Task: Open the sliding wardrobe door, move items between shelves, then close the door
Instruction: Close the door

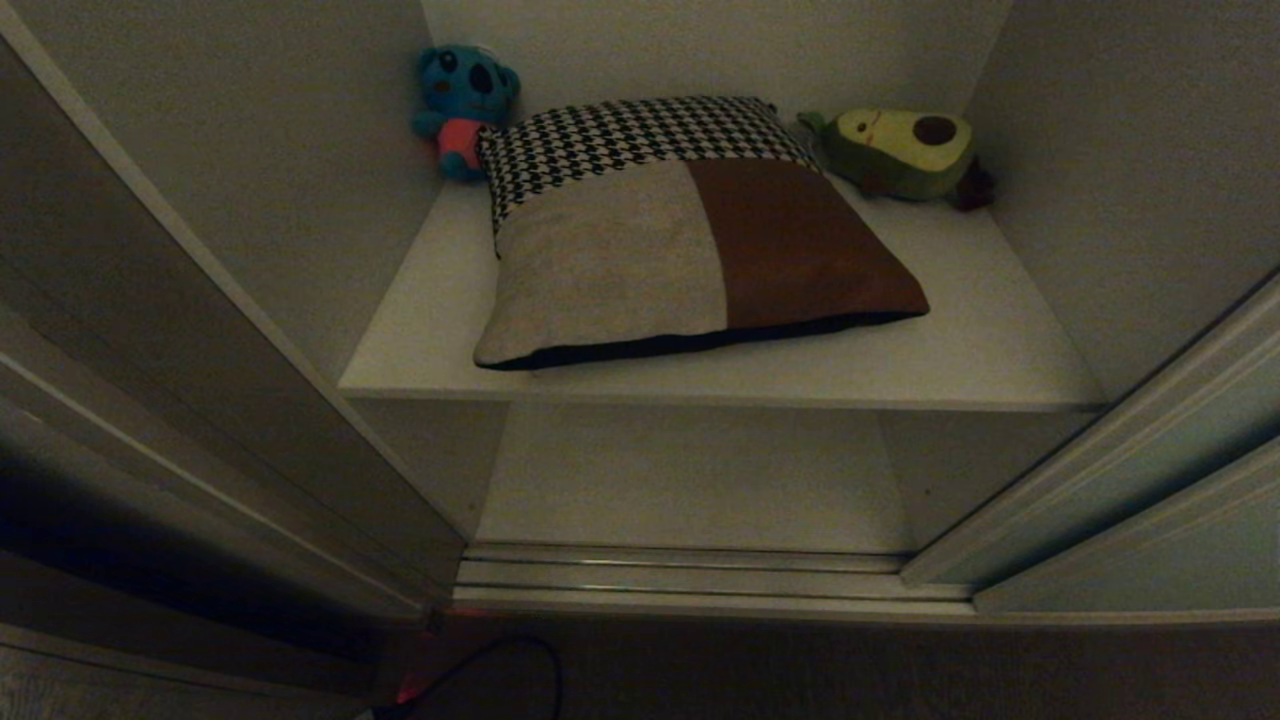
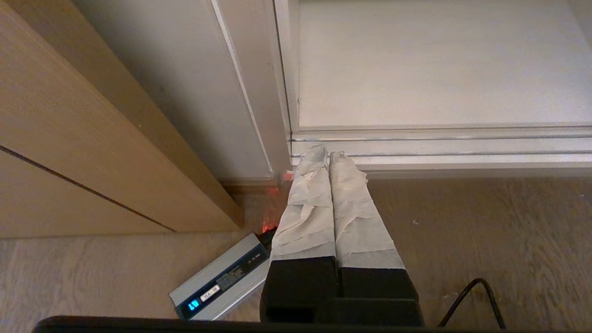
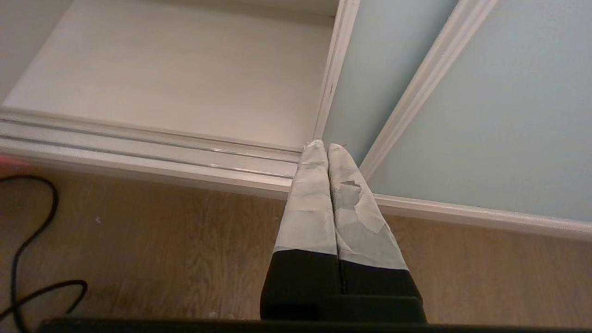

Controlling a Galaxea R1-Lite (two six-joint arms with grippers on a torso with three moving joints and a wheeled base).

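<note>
On upper off-white shelf (image 1: 980, 340), one houndstooth, cream and brown square cushion (image 1: 680, 240), two plush toys (image 1: 465, 105); near the floor track, left gripper (image 2: 329, 155) and right gripper (image 3: 326, 145) fingers pressed together.

A home bedroom: an open wardrobe with off-white shelves (image 1: 1000, 350) holding a cushion (image 1: 690, 240) and plush toys (image 1: 465, 105) behind it, on wood flooring (image 2: 485, 240).

The wardrobe stands open. A patchwork cushion (image 1: 690, 235) in houndstooth, cream and brown lies flat on the upper shelf (image 1: 980, 340). A blue plush toy (image 1: 462, 105) sits at its 11 o'clock, an avocado plush (image 1: 905, 150) at 2 o'clock. The sliding wardrobe door (image 1: 1130, 470) is at 4 o'clock, the floor track (image 1: 690, 580) at 6 o'clock.
</note>
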